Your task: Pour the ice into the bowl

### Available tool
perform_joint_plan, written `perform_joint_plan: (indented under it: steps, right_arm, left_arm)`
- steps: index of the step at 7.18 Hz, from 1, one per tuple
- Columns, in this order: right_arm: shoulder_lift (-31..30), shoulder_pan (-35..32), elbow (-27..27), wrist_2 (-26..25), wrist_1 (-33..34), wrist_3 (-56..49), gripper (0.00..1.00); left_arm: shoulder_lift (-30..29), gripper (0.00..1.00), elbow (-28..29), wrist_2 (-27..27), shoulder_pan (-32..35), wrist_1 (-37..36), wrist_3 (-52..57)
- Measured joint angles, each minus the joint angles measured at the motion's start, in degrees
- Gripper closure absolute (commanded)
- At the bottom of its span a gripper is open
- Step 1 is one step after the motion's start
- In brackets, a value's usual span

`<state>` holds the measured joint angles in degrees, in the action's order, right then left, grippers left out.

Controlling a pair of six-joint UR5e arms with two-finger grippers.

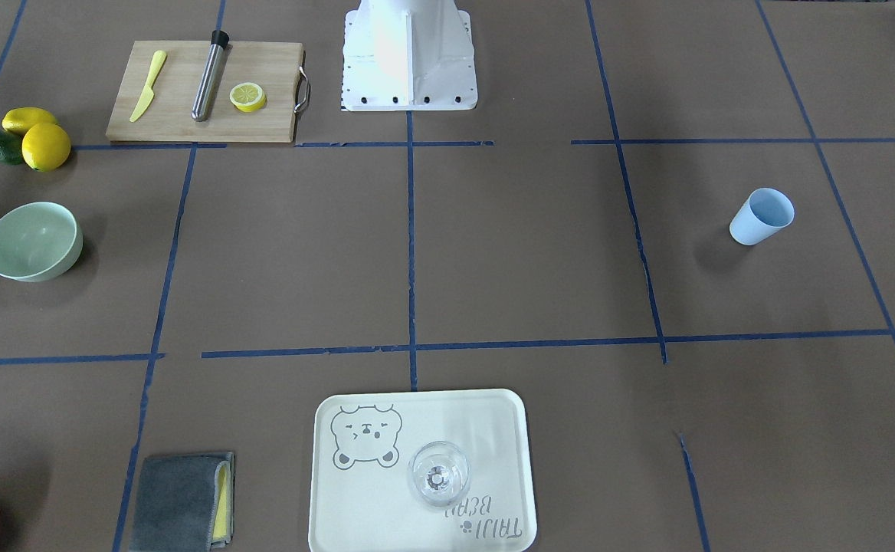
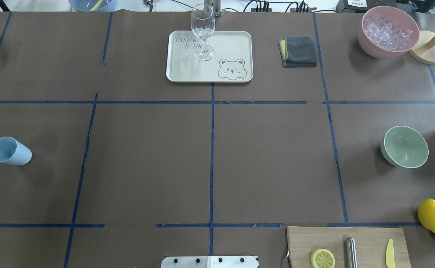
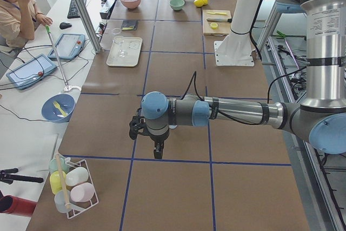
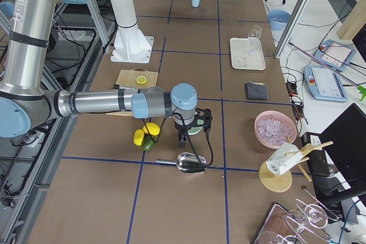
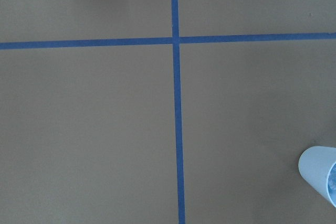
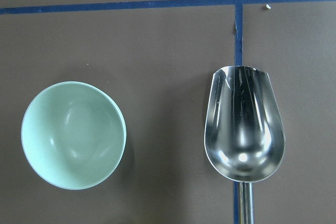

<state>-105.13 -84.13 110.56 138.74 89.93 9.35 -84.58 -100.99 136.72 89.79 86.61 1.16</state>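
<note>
The pale mint-green bowl (image 1: 34, 241) stands empty at the table's right side, seen from overhead (image 2: 404, 146) and in the right wrist view (image 6: 73, 135). No loose clear ice cubes show apart from those in the pink container. My right gripper (image 4: 189, 132) hangs above the bowl and a metal scoop (image 6: 244, 129); it is open. My left gripper (image 3: 157, 142) hangs over the table's left end, near the light blue cup (image 2: 10, 150); it is open. The wrist views show no fingers.
A pink container of ice (image 2: 387, 31) stands at the far right corner beside a wooden stand (image 2: 428, 52). A tray (image 2: 232, 41) holds a wine glass (image 2: 203, 29). A grey cloth (image 2: 299, 51), lemons (image 2: 432, 214) and a cutting board (image 2: 366, 238) are also on the table.
</note>
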Motion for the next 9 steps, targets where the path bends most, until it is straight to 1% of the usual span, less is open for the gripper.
perform_joint_plan:
  steps: [3,7,9]
  right_arm:
    - [0.63,0.15,-1.52,-0.10,-4.00,0.43,0.00]
    - [2.04,0.83,-3.75,1.15,-7.24,0.75,0.00]
    - [2.21,5.24,-4.58,1.83,-10.82,1.51,0.00]
  left_arm:
    - [-1.40,0.00,0.67,0.18,-0.15,1.88,0.35]
    - [-1.43,0.00,1.20,0.72,-0.77,4.32,0.25]
    - [-1.43,0.00,1.64,1.49,-0.83,5.47,0.20]
